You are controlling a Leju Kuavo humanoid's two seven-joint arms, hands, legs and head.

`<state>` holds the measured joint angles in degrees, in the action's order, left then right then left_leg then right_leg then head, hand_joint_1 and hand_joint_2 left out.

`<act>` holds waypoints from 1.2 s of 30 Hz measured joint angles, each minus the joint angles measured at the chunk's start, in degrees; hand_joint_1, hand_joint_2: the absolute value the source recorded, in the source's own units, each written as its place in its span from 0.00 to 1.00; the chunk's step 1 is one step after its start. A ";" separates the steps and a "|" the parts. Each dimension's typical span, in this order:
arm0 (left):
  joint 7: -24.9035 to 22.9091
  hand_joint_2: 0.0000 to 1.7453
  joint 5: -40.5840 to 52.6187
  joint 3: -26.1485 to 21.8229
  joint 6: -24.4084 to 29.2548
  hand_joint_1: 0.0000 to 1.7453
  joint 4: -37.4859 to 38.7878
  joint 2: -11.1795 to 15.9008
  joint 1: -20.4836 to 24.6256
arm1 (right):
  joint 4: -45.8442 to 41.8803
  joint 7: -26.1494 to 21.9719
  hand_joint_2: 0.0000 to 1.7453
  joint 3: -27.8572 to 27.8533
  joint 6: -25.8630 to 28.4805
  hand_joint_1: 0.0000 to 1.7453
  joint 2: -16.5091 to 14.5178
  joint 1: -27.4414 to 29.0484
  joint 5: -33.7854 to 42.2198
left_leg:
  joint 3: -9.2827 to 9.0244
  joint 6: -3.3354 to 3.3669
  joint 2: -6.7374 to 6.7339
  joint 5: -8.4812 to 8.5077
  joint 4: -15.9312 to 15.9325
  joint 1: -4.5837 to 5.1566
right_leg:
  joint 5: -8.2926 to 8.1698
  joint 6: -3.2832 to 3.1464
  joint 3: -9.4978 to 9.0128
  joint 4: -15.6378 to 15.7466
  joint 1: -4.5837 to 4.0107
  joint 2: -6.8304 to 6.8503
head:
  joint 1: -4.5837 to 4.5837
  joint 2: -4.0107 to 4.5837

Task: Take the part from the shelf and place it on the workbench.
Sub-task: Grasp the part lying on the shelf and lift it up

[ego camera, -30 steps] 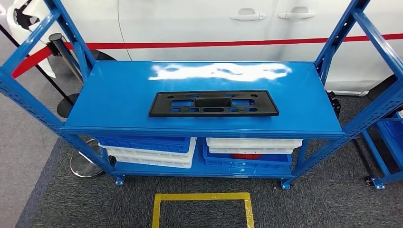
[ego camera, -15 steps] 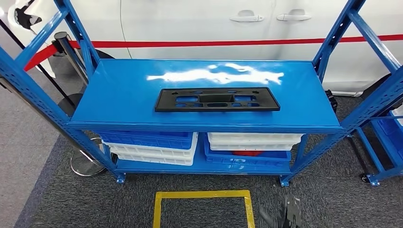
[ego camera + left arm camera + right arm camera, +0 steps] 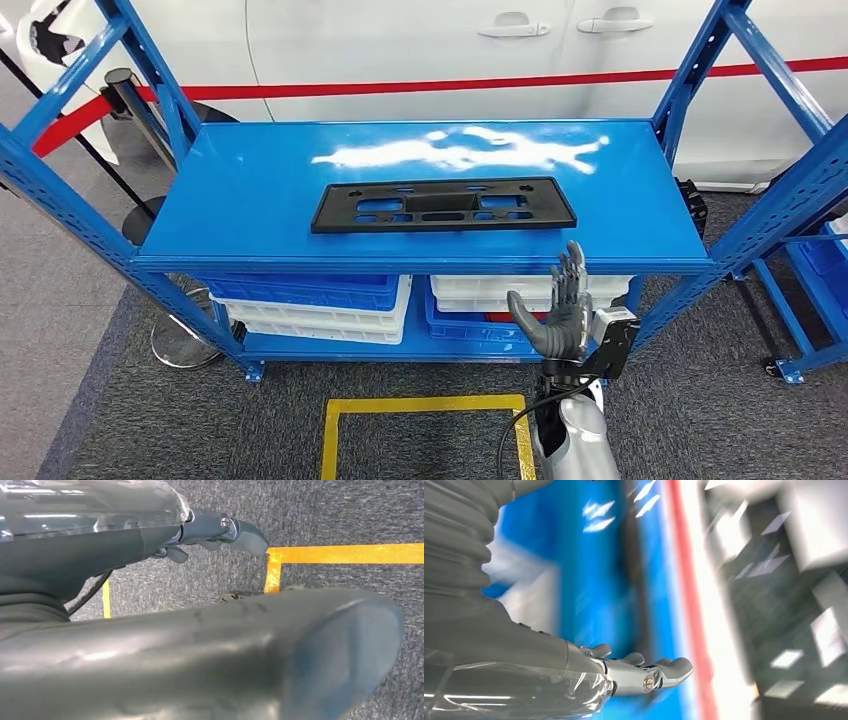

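A long black plastic part (image 3: 443, 205) with several cut-outs lies flat in the middle of the blue shelf top (image 3: 250, 200). My right hand (image 3: 560, 310) is raised in front of the shelf's front edge, below the part's right end and apart from it, fingers spread and empty. The right wrist view is blurred; the right hand (image 3: 639, 672) there holds nothing, with the blue shelf beyond it. My left hand (image 3: 215, 532) hangs low over the carpet beside yellow floor tape (image 3: 345, 553), with nothing in it.
Blue uprights (image 3: 700, 80) flank the shelf top. White and blue bins (image 3: 320, 305) sit on the lower level. A yellow tape square (image 3: 425, 430) marks the grey carpet in front. A white car (image 3: 450, 40) stands behind, a stanchion base (image 3: 185, 345) at left, another blue rack (image 3: 815, 290) at right.
My right arm has risen from the picture's bottom edge to the shelf's front edge, hand spread. The view has shifted slightly. The part has not moved on the shelf.
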<state>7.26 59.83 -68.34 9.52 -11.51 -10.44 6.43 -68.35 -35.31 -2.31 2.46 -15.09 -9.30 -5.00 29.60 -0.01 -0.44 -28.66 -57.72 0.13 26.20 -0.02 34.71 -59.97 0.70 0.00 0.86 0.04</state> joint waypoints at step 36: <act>-0.09 0.00 0.56 0.40 0.07 0.00 -0.01 -0.22 -0.02 | -26.08 -3.88 1.00 34.28 6.91 0.00 7.62 0.93 2.23 | 0.21 -0.14 0.06 0.01 -0.20 0.11 | -0.13 0.15 -0.11 0.14 0.11 0.09 | -0.01 0.00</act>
<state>7.17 60.39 -67.93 9.59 -11.52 -10.67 6.41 -94.43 -39.19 31.98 9.37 -7.47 -8.37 -2.76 29.82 -0.15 -0.38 -28.65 -57.92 0.24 26.07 0.13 34.61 -59.83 0.81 0.09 0.85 0.04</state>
